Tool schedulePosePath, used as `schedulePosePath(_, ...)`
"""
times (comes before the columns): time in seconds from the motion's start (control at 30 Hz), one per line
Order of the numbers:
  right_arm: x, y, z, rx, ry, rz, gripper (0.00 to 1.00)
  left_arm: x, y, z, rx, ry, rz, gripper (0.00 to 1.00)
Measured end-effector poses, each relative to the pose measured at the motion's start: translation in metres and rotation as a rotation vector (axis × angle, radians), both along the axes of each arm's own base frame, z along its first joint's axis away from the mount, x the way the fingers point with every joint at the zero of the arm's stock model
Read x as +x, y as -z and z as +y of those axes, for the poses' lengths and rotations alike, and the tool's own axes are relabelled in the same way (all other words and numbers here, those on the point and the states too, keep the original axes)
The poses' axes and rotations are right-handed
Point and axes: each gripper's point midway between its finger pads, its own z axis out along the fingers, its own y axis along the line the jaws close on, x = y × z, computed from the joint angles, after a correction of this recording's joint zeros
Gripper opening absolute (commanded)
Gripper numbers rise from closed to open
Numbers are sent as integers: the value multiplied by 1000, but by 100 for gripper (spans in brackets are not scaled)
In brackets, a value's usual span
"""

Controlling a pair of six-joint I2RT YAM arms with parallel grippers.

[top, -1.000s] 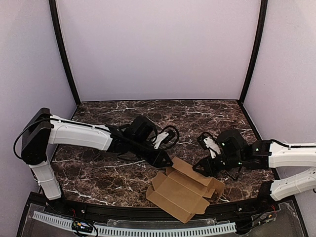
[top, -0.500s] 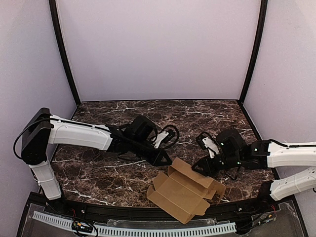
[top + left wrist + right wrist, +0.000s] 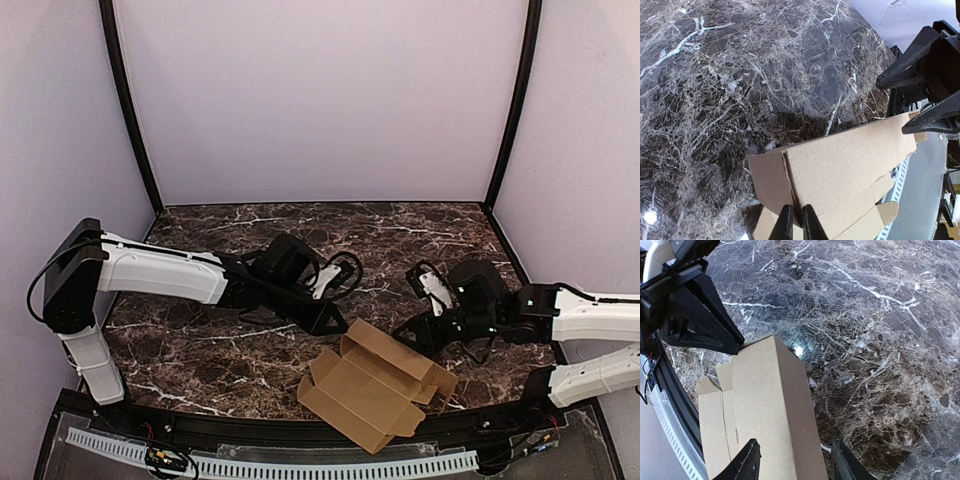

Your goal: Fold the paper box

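- Pinching paper box (image 3: pixel 375 385) panel: left gripper (image 3: pixel 796 214), jaws closed on it.
- Our right gripper (image 3: pixel 795 446) is spread astride its other end; contact unclear.
- Box sits at front edge of table (image 3: pixel 200 350); we judge it light, crushable: hold near creases.

The partly folded plain brown cardboard paper box (image 3: pixel 372 385) lies on the dark marble table (image 3: pixel 200 350) — left gripper (image 3: pixel 340 327) and right gripper (image 3: pixel 412 335) at its far edge.

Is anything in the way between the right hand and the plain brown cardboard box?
Nothing visible does. The open right hand sits directly over one end of the plain brown cardboard box, with no other object between them.
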Motion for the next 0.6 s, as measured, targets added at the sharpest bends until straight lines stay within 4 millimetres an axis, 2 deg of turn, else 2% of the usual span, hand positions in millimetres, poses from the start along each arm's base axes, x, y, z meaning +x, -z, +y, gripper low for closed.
schedulePosePath(0.13, 0, -11, -9, 10, 28, -23, 49, 3, 1, 1, 9, -18, -10, 19)
schedulePosePath(0.27, -3, -13, -18, 6, 53, -15, 50, 8, 0, 6, 17, -46, -27, 24)
schedulePosePath(0.37, -9, -12, -27, 3, 69, 2, 52, 11, -5, 11, 15, -66, -45, 27)
schedulePosePath(0.47, -15, -15, -35, 8, 76, 12, 60, 15, -13, 17, 9, -87, -70, 29)
schedulePosePath(0.6, -23, -22, -40, 38, 74, 27, 64, 16, -25, 27, -5, -105, -109, 37)
